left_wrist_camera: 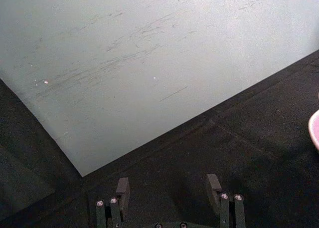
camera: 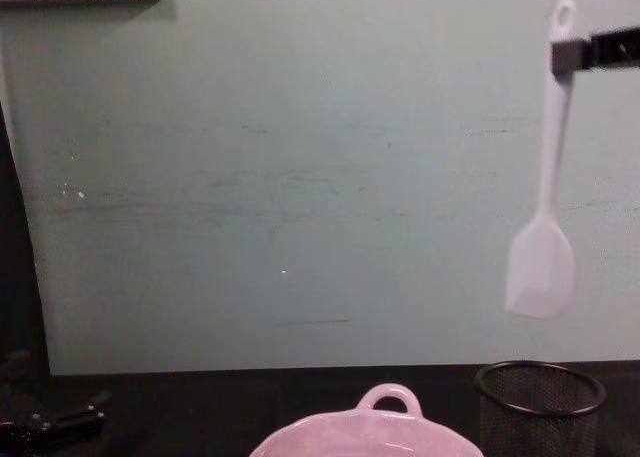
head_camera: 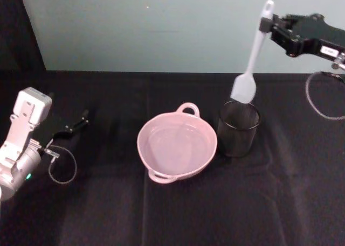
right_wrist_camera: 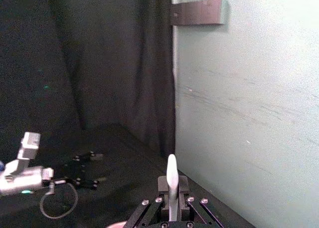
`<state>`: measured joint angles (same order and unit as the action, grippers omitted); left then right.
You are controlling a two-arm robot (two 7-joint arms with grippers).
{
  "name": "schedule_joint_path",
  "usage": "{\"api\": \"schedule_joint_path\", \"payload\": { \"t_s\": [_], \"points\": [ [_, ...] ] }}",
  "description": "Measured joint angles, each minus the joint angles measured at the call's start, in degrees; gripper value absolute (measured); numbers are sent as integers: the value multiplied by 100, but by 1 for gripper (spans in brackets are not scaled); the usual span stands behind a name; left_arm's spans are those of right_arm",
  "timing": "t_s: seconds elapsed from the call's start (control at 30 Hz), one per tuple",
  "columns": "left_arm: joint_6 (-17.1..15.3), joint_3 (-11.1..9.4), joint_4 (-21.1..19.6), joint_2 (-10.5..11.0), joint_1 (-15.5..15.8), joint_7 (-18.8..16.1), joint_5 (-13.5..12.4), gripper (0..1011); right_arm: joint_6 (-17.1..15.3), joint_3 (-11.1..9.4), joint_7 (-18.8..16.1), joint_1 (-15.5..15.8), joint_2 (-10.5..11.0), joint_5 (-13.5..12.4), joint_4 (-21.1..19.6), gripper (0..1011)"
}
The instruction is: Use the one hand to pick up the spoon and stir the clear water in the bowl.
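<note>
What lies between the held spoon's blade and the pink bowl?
Only air, per the chest view: the spoon, held by the right claw, hangs above the black mesh cup, which stands beside the bowl. The left claw idles far left.

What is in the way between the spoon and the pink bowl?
Nothing visible. The right pincer holds the spoon high over the black mesh cup, and the open bowl sits beside that cup.
</note>
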<state>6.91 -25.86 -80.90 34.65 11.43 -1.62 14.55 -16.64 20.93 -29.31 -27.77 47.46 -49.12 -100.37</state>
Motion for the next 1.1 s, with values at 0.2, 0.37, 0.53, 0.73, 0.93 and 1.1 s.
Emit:
{"api": "schedule_joint_path", "payload": {
  "t_s": [0.2,0.37,0.53,0.73,0.93,1.1],
  "points": [
    [0,0,0,0,0,0,0,1011,-153,275,-43,-312,-164,-5,-107,114],
    [0,0,0,0,0,0,0,1011,2,625,-85,-422,-472,77,-2,114],
    [0,0,0,0,0,0,0,1011,309,903,-63,-419,-821,280,327,114],
    [0,1,0,0,1,0,0,1011,677,1122,-62,-351,-1118,650,754,114],
    [0,0,0,0,0,0,0,1011,1093,1229,-132,-190,-1306,972,1084,114],
    [0,0,0,0,0,0,0,1011,1479,1304,-136,12,-1396,1272,1262,114]
  ]
}}
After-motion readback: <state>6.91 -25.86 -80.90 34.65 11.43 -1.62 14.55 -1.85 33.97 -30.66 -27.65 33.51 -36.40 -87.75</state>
